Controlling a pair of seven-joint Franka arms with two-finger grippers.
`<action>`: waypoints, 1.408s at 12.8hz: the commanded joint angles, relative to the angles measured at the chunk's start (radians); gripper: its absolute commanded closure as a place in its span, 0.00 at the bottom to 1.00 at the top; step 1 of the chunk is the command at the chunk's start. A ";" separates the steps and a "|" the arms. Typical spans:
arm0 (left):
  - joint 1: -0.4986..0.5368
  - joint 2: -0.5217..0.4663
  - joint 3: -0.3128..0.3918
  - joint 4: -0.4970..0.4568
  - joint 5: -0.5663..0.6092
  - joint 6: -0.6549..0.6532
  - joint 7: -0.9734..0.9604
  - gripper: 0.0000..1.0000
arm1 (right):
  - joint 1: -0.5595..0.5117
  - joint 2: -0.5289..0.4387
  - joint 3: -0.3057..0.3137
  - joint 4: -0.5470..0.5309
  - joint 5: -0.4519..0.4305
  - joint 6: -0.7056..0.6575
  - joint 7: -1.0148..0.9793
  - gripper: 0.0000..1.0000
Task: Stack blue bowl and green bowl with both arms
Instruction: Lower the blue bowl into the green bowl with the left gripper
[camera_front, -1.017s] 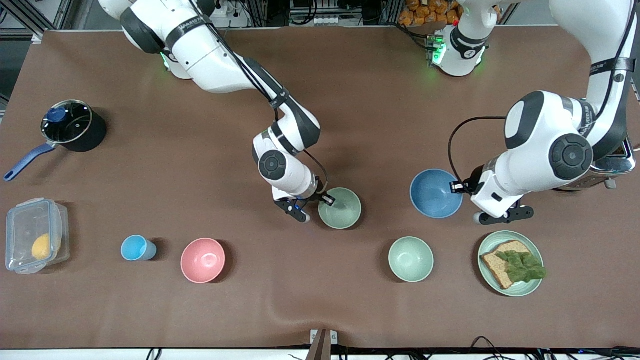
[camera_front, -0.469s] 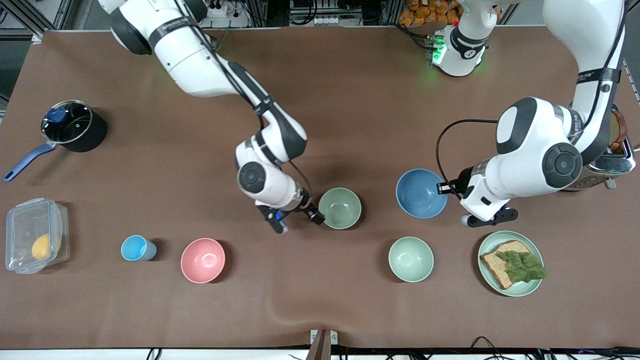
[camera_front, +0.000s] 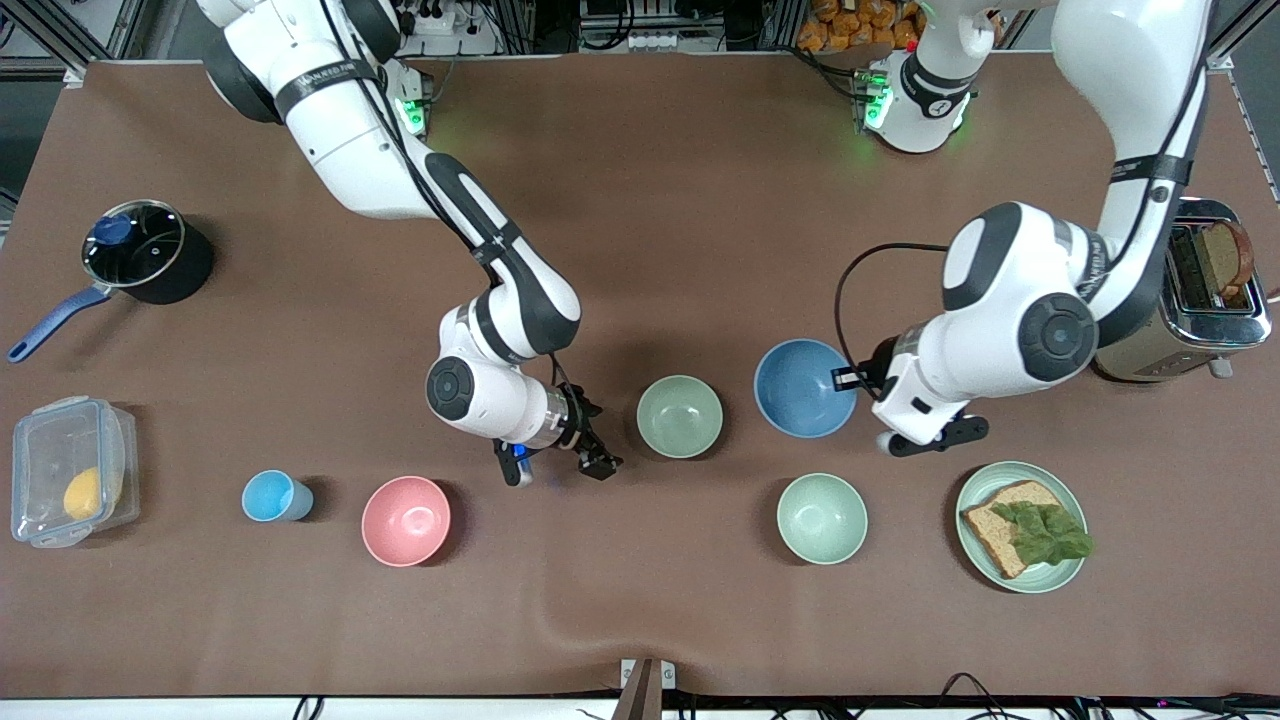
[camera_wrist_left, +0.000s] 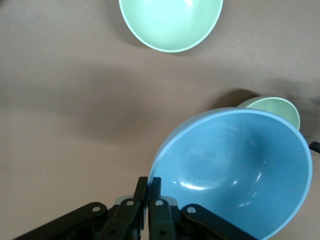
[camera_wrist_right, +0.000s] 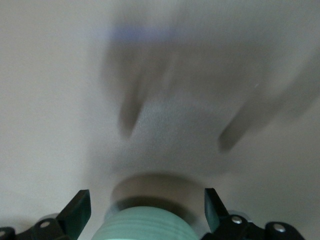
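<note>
The blue bowl hangs tilted from my left gripper, which is shut on its rim at the side toward the left arm's end. In the left wrist view the fingers pinch the rim of the blue bowl. The sage-green bowl stands on the table beside it, toward the right arm's end, and peeks past the blue rim in the left wrist view. My right gripper is open and empty. In the right wrist view its gripper is wide open over a blurred green shape.
A paler mint bowl and a green plate with a sandwich lie nearer the camera. A pink bowl and a small blue cup stand near the right gripper. A toaster, a pot and a plastic box stand at the table's ends.
My left gripper has carried the blue bowl toward the green bowl. My right gripper has drawn away from the green bowl's rim toward the right arm's end.
</note>
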 joint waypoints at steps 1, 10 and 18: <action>-0.038 0.034 0.007 0.027 -0.009 0.016 -0.055 1.00 | 0.004 0.018 0.005 0.015 0.033 0.020 0.021 0.00; -0.138 0.133 0.012 0.027 -0.006 0.186 -0.189 1.00 | 0.004 0.021 0.005 0.001 0.033 0.044 0.021 0.00; -0.219 0.204 0.042 0.031 0.045 0.273 -0.253 1.00 | 0.006 0.018 0.004 -0.014 0.028 0.047 0.021 0.00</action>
